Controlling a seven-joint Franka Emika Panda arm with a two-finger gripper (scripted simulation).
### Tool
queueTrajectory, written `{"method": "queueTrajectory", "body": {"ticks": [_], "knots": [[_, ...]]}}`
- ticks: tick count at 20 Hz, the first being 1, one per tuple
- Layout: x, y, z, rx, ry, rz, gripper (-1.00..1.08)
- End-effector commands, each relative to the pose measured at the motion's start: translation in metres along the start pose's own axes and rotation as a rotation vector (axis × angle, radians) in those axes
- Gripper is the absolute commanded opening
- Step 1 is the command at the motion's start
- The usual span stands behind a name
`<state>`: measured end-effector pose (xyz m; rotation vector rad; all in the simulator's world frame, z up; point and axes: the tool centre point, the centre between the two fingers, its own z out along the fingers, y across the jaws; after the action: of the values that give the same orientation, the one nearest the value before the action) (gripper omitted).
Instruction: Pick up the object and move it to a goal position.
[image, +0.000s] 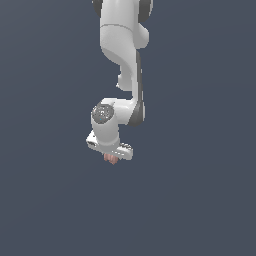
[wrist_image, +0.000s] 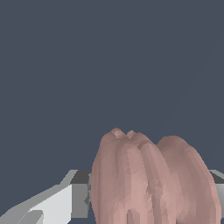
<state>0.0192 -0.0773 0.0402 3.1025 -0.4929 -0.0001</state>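
The object is a small pinkish-brown lumpy blob that sticks out just below the white hand in the exterior view. In the wrist view the object fills the space between the two fingers, and its rounded lobes touch the grey-white finger on one side and the sliver of the other finger at the frame edge. My gripper is shut on the object. The fingertips are hidden behind the hand in the exterior view. I cannot tell how high the object is above the floor.
The white arm comes down from the top of the exterior view. All around it is a plain dark blue-grey surface with no other objects or goal marker in view.
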Motion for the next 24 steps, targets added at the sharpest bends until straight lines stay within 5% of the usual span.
{"method": "queueTrajectory", "body": {"ticks": [1,14,24], "knots": [[0.000,0.000,0.001,0.000,0.000,0.000,-1.00],[-0.002,0.000,-0.005,0.000,0.001,0.000,-1.00],[-0.017,0.002,-0.050,0.001,0.000,0.000,-1.00]]}}
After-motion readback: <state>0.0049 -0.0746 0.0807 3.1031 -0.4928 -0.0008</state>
